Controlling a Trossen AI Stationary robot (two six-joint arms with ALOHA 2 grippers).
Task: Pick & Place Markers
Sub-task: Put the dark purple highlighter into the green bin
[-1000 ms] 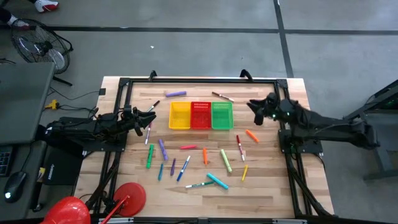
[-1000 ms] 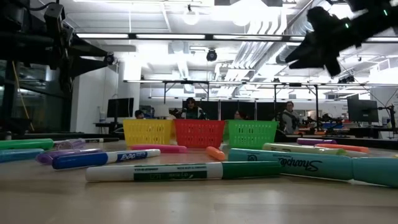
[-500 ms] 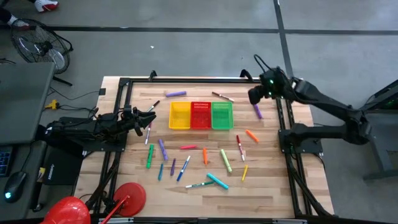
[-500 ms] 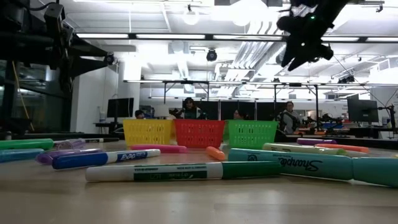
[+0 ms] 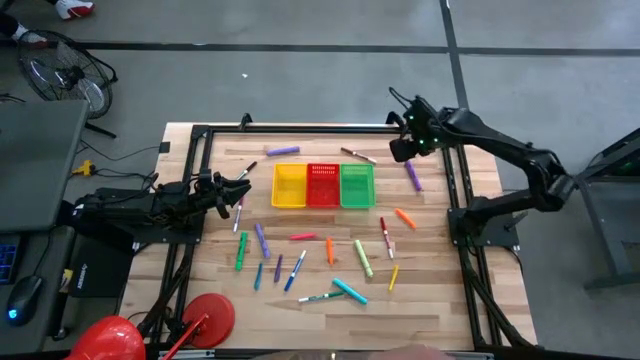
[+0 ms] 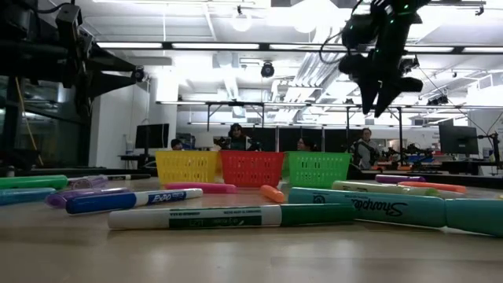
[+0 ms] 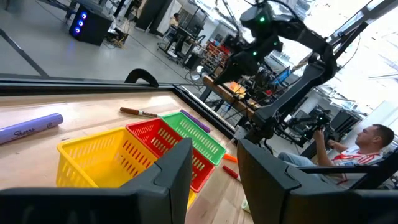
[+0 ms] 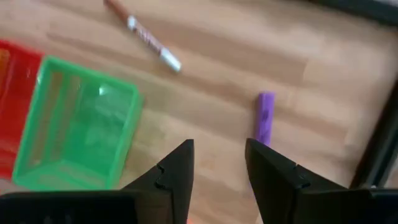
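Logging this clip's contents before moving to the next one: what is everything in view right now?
markers: about eighteen, mixed colours, scattered on the table, mostly in front of the baskets
purple marker: one, right of the green basket
yellow basket: one, left of the row
red basket: one, middle
green basket: one, right
table: one, light wood
fan: one, on the floor, far left
people: several, beyond the table
left tool: open, empty, left of the baskets
right tool: open, empty, raised by the green basket
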